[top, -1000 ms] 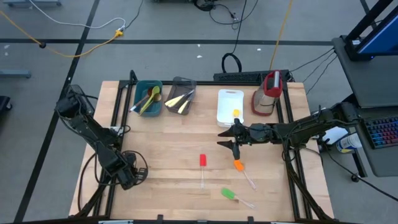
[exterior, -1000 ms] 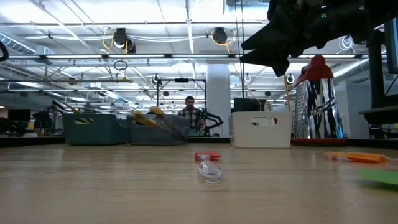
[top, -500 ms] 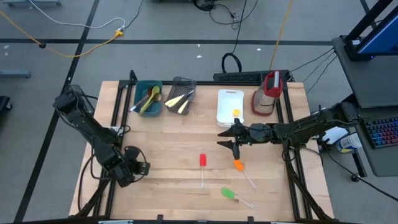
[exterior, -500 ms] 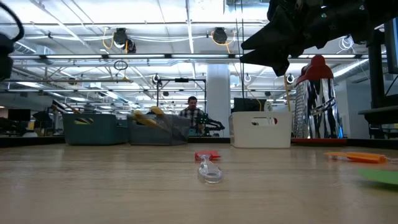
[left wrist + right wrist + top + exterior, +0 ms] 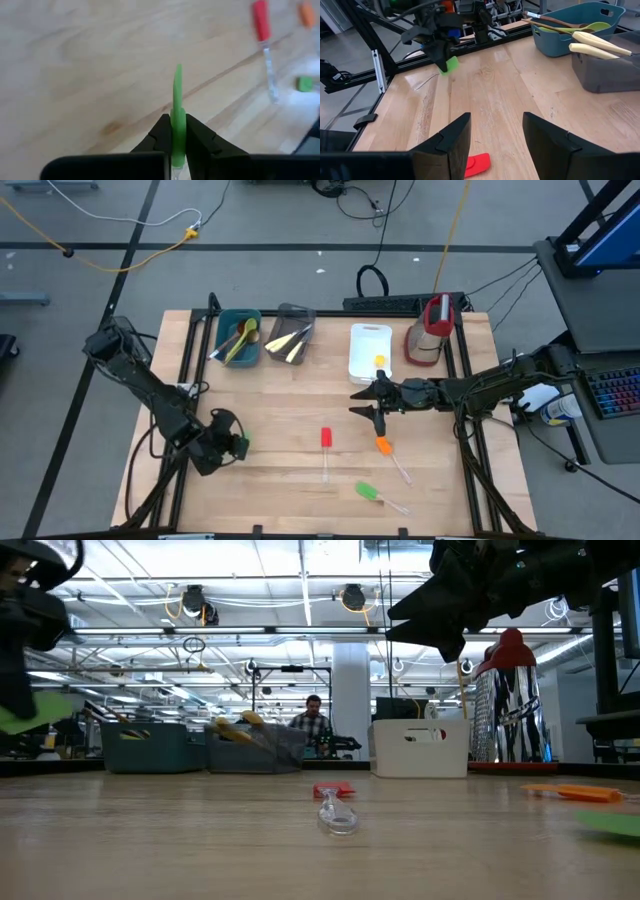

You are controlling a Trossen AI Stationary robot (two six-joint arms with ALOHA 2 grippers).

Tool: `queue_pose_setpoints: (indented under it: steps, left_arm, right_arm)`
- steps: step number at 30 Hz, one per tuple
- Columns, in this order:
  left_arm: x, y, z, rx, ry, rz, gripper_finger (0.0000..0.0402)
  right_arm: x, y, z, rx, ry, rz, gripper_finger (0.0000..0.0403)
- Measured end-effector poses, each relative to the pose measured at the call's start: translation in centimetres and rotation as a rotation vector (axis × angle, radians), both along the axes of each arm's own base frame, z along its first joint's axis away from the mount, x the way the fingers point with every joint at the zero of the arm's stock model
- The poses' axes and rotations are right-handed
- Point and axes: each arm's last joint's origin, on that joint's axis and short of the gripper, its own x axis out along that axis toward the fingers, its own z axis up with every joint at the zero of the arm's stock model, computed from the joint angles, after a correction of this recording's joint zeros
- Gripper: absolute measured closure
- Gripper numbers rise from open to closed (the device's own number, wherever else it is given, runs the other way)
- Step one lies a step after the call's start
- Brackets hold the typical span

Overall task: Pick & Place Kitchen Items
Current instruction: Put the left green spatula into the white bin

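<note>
Left end effector (image 5: 178,145) clamps green spatula (image 5: 177,107) at seven o'clock; next, likely carry to right end effector for handover; right end effector (image 5: 492,142) open.

Green spatula (image 5: 177,117) handle hidden inside left tool (image 5: 173,145)

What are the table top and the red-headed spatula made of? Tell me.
Table top: looks like wood, pale with a matt finish, showing planks and grain. Red-headed spatula: the head looks like matt silicone or soft plastic, opaque and evenly coloured; the handle looks like clear hard plastic, since the wood shows through it.
</note>
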Motion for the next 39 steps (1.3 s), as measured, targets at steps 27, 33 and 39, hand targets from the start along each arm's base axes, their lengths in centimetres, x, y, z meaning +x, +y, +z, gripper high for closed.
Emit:
queue_pose_setpoints:
  steps: [27,33,39]
  left_arm:
    - [7.4,4.7,3.5,0.425,-0.402,-0.315,0.0371]
    - [8.1,5.8,3.8,0.49,-0.42,-0.328,0.0389]
    - [8.8,6.6,4.8,0.575,-0.502,-0.339,0.0369]
  right_arm:
    - [0.1,-0.3,0.6,-0.016,-0.065,-0.099,0.0232]
    - [1.2,-0.1,0.1,-0.001,-0.133,-0.097,0.0232]
    - [2.4,0.1,-1.3,0.023,-0.148,-0.098,0.0232]
